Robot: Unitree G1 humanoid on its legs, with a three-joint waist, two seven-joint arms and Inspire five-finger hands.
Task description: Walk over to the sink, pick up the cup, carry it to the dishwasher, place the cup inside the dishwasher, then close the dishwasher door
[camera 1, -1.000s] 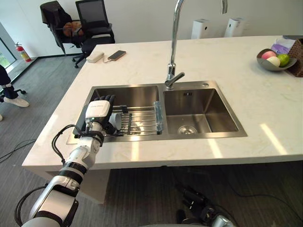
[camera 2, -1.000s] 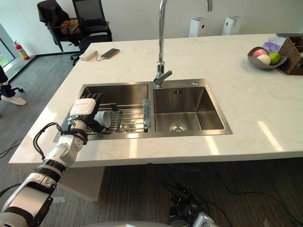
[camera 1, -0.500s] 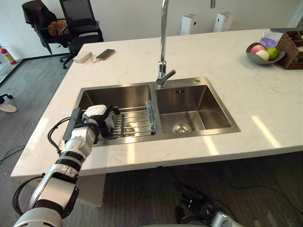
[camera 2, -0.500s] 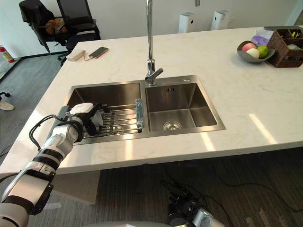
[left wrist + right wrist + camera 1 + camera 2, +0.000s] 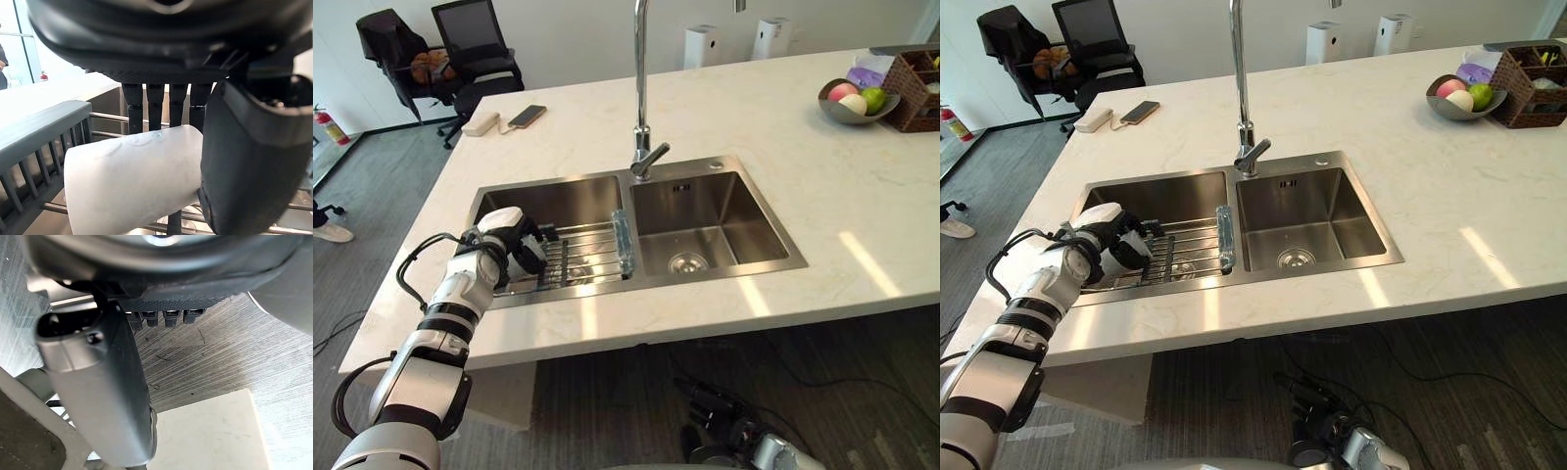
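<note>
- Cup [image 5: 132, 181]: it was white and plain, lying between the thumb and the fingers of the left robot hand [image 5: 514, 247], low over the wire rack [image 5: 592, 257] in the left basin of the sink [image 5: 724, 211].
- The left robot hand was still closing on it, with the thumb in front and the fingers behind. I judged the coming hold fair but not deep, since much of the cup stuck out past the thumb.
- The right robot hand [image 5: 98, 391] hung low by the floor, its fingers loose and holding nothing.
- I took the step in hand to be gripping the cup to lift it out of the sink.
- To do it well, I would have kept the squeeze steady, as a smooth cup could slide out sideways.
- I would have raised it straight up until it cleared the rack bars and the sink's front edge, and only then drawn the arm back over the table [image 5: 754, 108].
- I would have turned the body slowly, with the wrist level, so the cup did not swing or knock the rim.
- The tap [image 5: 639, 98] stood well apart from the hand, by the divider between the basins, so I saw no risk there.
- Writing: I could read none. The cup's visible side bore no label or print, and nothing on the rack or sink was legible to me.
</note>
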